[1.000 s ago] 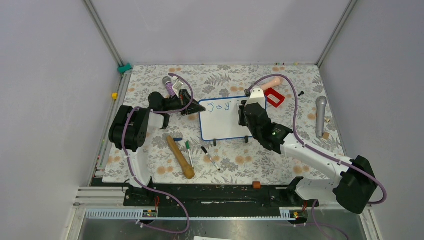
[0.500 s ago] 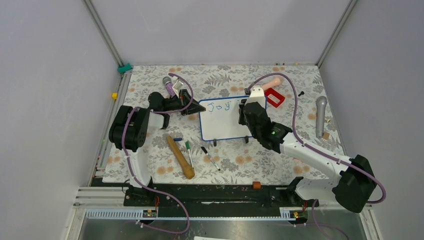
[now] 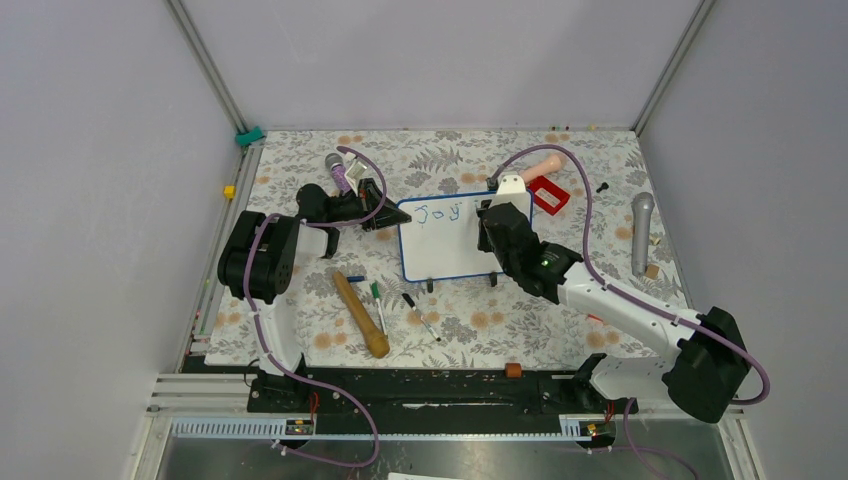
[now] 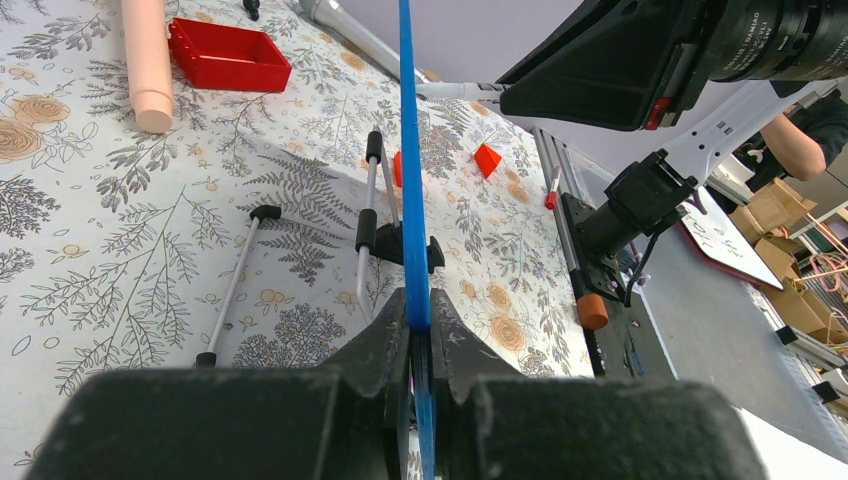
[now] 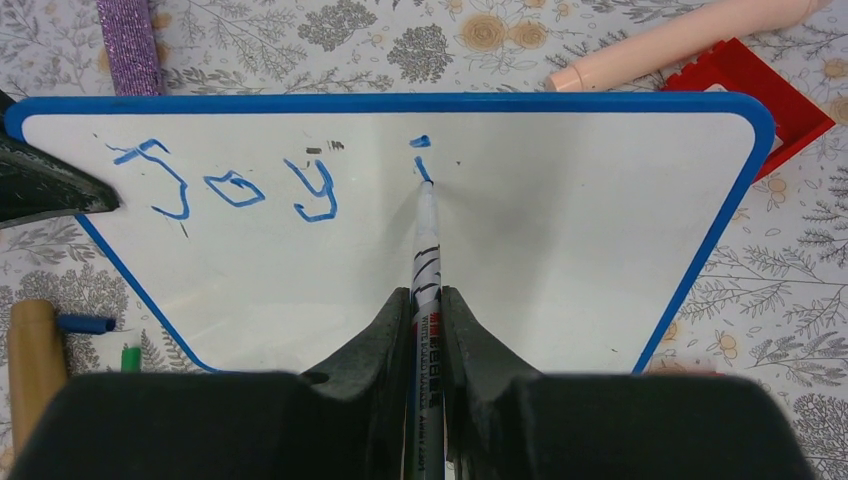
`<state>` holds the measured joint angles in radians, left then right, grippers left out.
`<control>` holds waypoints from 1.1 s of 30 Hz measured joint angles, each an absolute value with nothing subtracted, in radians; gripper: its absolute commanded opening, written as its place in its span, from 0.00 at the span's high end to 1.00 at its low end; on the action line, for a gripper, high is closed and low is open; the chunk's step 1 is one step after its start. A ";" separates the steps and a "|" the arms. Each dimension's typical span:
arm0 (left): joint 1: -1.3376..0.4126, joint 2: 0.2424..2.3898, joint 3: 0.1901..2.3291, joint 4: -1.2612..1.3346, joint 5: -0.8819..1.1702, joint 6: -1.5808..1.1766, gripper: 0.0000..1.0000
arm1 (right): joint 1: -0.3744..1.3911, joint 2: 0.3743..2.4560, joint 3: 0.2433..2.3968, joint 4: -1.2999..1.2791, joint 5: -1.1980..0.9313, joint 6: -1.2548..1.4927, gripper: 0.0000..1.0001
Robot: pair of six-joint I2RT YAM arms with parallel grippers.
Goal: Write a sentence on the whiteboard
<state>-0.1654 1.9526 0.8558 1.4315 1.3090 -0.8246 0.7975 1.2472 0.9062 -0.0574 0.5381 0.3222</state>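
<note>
On the flowered table (image 3: pixel 470 330), near its middle, the board (image 3: pixel 445 250) stands between my two claws, with its two black feet on the cloth along its near edge. My left claw (image 4: pixel 418 318) is pinched tight on the board's blue frame at its left edge. From that wrist I see the frame edge-on, running straight up out of my fingers.

My right claw (image 5: pixel 428 300) is clamped on a marker (image 5: pixel 427 235) that points away from me at the white face. Its tip touches the lower end of a short blue stroke with a dot above it. That stroke is the last mark of the writing (image 5: pixel 230 185), blue letters reading "Joy" along the top of the board.

Past the board's far right corner lie a red tray (image 3: pixel 549 195) and a peach cylinder (image 3: pixel 543 167), just beside each other. A purple mic (image 3: pixel 338 170) lies by the far left corner, behind my left claw. Nearer my bases, left of the board, lie a wooden roller (image 3: pixel 361 314), a green pen (image 3: pixel 377 297) and a black pen (image 3: pixel 420 315). A grey mic (image 3: pixel 641 232) lies well off to the right.
</note>
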 measured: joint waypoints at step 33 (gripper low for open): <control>-0.166 1.953 0.856 1.432 1.311 -0.824 1.00 | 0.797 1.046 0.731 0.075 0.565 0.319 1.00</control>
<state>-0.1658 1.9526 0.8558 1.4319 1.3106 -0.8242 0.7971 1.0462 0.7307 0.0750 0.5652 0.3195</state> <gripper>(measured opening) 0.059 0.189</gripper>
